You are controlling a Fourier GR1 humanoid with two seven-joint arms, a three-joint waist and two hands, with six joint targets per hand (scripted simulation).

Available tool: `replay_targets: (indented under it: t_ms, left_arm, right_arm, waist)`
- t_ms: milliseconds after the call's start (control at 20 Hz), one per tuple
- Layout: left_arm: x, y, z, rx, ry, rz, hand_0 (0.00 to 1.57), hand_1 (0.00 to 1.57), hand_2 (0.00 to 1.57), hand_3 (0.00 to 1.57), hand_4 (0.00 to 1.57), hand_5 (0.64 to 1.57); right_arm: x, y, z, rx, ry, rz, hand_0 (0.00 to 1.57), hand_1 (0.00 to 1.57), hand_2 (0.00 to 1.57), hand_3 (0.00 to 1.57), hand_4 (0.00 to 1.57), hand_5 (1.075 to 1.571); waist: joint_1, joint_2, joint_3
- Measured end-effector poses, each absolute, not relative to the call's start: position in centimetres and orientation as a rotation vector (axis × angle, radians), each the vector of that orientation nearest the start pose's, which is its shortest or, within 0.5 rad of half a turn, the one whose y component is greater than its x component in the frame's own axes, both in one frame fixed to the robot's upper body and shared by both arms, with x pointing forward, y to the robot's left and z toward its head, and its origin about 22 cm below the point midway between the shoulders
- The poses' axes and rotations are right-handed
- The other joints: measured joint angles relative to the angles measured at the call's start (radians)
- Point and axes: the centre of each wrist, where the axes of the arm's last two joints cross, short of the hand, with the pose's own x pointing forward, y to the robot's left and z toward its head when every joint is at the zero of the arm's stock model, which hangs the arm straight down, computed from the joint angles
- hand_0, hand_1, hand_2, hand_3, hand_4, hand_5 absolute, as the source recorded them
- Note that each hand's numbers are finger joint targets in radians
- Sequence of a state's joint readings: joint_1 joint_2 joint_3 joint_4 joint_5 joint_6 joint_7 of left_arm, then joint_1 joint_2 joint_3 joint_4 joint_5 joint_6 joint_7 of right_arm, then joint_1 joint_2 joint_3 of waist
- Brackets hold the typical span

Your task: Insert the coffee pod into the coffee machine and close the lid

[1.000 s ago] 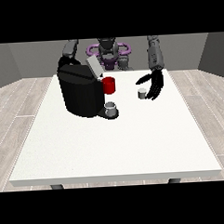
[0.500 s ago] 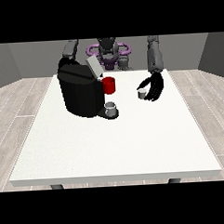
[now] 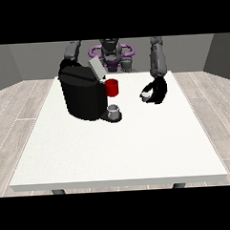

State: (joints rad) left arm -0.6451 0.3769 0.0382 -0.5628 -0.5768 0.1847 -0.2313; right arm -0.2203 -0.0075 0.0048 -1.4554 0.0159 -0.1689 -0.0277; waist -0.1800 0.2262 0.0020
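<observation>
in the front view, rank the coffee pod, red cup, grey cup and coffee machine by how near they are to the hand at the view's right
From the hand at the view's right:
1. Coffee pod, at the hand itself.
2. Red cup and grey cup, towards the left; too close to call.
3. Coffee machine, farthest left.

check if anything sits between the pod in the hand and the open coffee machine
The red cup does. The hand at the view's right holds the coffee pod to the right of the coffee machine, whose lid stands raised. Only bare table lies between the pod and that cup.

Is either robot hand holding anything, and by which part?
The robot hand at the view's right curls around the pod by its side; the other is hidden.
</observation>
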Motion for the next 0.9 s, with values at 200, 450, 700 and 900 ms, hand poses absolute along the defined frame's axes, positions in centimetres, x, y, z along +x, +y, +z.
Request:
replay_targets:
  t_ms: [200, 450, 700, 900]
  left_arm:
    - [38.1, 32.8, 0.4, 0.781, -1.367, -0.774, 1.27, 1.27, 1.4, 1.36, 0.51, 1.571]
    - [38.9, 31.6, 1.3, 0.723, -1.424, -0.838, 1.45, 1.45, 1.45, 1.39, 0.62, 1.571]
    - [41.0, 29.7, 4.8, 0.672, -1.506, -0.88, 1.29, 1.29, 1.36, 1.34, 0.56, 1.571]
    - [42.0, 29.2, 7.1, 0.639, -1.523, -0.897, 1.23, 1.23, 1.32, 1.29, 0.57, 1.571]
  right_arm:
    - [29.6, -21.0, 3.0, -0.07, -1.691, -0.043, 0.0, 0.0, 0.0, 0.0, 0.41, 1.571]
    - [29.9, -21.4, 2.3, -0.09, -1.662, -0.076, 0.0, 0.0, 0.0, 0.0, 0.43, 1.571]
    - [30.1, -21.8, 0.8, -0.097, -1.624, -0.086, 0.0, 0.0, 0.0, 0.0, 0.49, 1.571]
    - [29.8, -22.5, 0.0, -0.085, -1.59, -0.069, 0.0, 0.0, 0.0, 0.0, 0.51, 1.571]
  waist:
    - [-0.004, 0.009, -0.0005]
    - [0.025, -0.023, -0.0015]
    - [0.035, -0.049, -0.0015]
    - [0.024, -0.084, -0.0016]
